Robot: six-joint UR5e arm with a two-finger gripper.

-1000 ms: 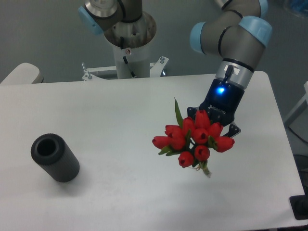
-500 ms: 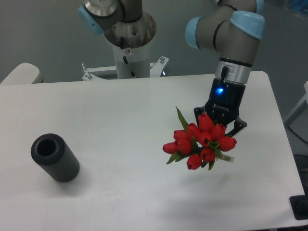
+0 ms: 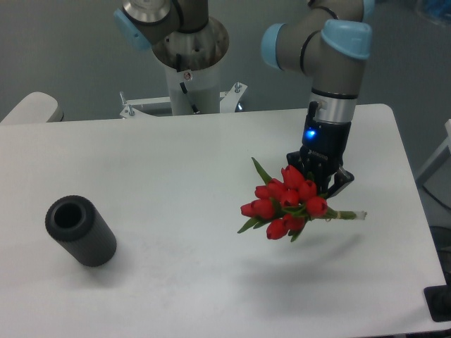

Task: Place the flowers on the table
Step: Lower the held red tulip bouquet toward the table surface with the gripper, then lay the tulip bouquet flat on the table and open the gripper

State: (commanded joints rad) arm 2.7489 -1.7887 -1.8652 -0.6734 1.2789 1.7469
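Now the flowers (image 3: 285,203) lie near-horizontal, stems right, buds left.

We see red flowers (image 3: 285,204) with green leaves, a white table (image 3: 176,176), a dark grey cylinder (image 3: 79,230), and a black gripper (image 3: 318,184) with a blue light.

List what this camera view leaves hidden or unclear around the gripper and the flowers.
- Gripper: the red buds of the flowers cover the fingertips, so the grasp point is unseen.
- Stems: only their end shows, sticking out to the right; the rest is behind buds and gripper.
- Height above the table: one view cannot settle whether the flowers touch it.
- Dark cylinder: its far side and inside are hidden.
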